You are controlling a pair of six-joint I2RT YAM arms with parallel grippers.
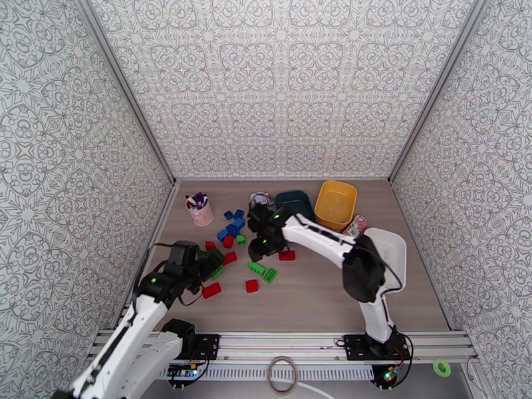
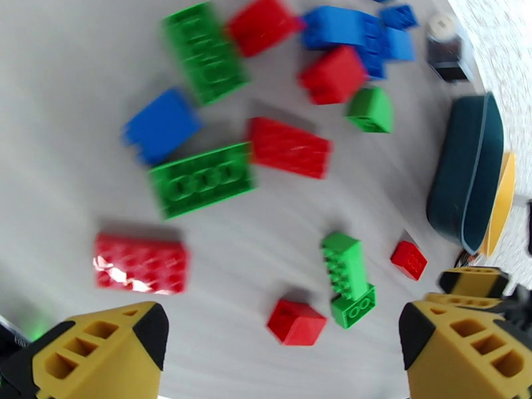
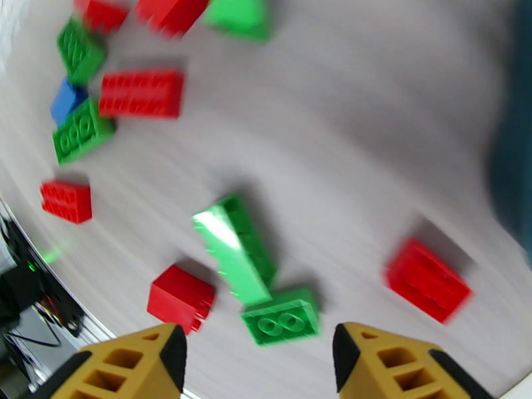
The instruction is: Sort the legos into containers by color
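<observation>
Wood-grain table [image 1: 312, 294], bearing all items. White rounded tub [image 1: 394, 251] on the right side. Yellow tub [image 1: 334, 204] and dark teal tub [image 1: 299, 197] side by side at the far edge. Left gripper [image 2: 282, 360]: fingers spread wide, nothing between them, above the near-left bricks. Right gripper [image 3: 259, 362]: fingers apart, nothing held, over two green bricks [image 3: 239, 251]. Pink cup [image 1: 201, 211], far left. Legos [image 1: 232, 230]: red, green and blue, loose on the table left of the tubs.

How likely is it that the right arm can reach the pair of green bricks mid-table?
Probably yes. The right gripper hovers open right by the two green bricks, with nothing between them. A red brick lies close beside and might get nudged.
</observation>
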